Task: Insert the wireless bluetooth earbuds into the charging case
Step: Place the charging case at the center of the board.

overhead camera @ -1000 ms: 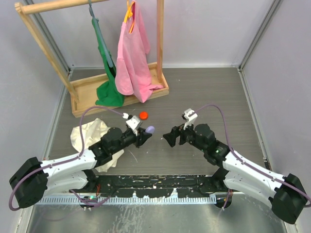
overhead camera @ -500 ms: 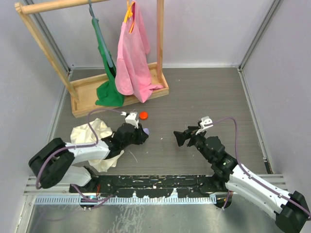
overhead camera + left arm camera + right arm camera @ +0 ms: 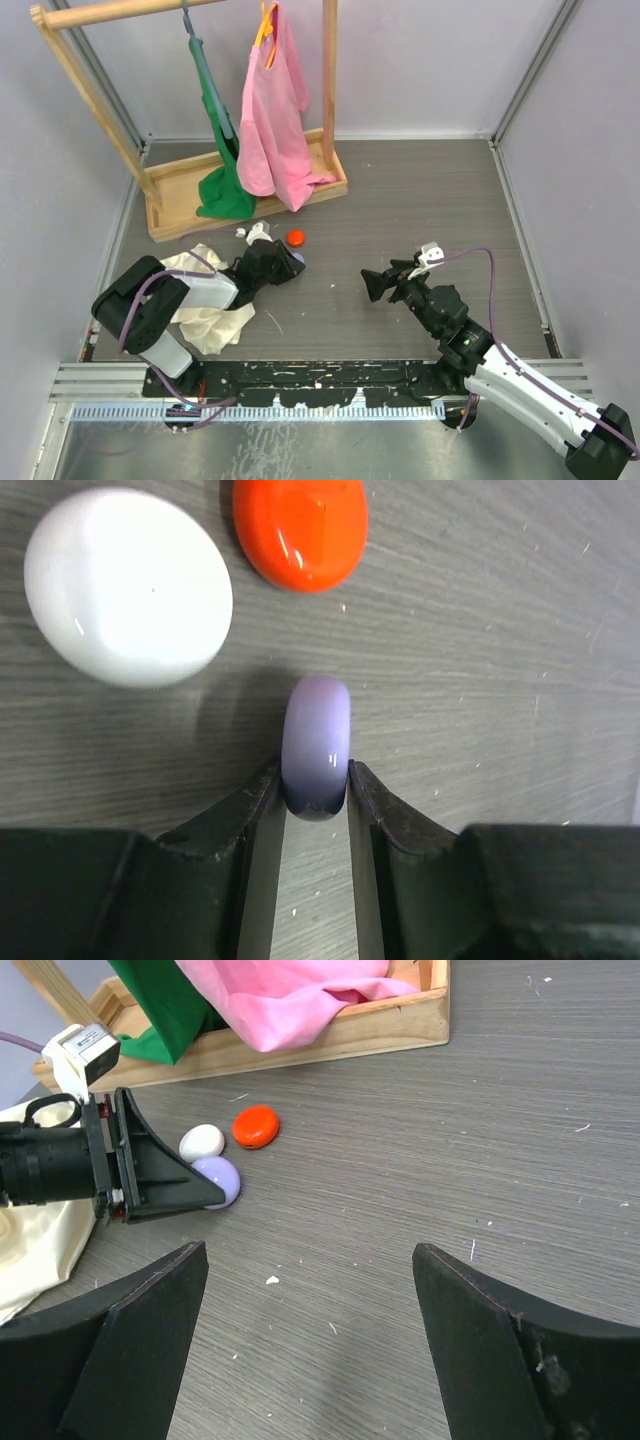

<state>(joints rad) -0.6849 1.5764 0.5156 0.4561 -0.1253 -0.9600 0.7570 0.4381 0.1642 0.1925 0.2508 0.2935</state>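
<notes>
The counter (image 3: 420, 200) was grey with a fine wood grain. At its 11 o'clock corner stood a pale wooden rack (image 3: 160, 215), a shallow tray with slanted posts and a top rail. On the rail hung a soft pink garment (image 3: 270, 120) and a green one (image 3: 225, 190), both trailing into the tray. At 8 o'clock lay a crumpled cream cloth (image 3: 215, 320), partly covered by the left arm.

The right hand (image 3: 310, 1255) hung wide apart over bare counter, its black fingers holding nothing.

The left hand (image 3: 316, 785) was narrowed onto the charging case (image 3: 317, 735), a smooth, glossy lavender puck standing on edge on the counter just left of centre. One matte black finger pressed each flat face. Its lower rim was hidden between them, and no seam or lid could be made out.

At 10 o'clock from the case sat a glossy white oval piece (image 3: 128, 585), and at 12 o'clock a shiny orange-red round cap (image 3: 300, 530), cut off by the frame.
</notes>
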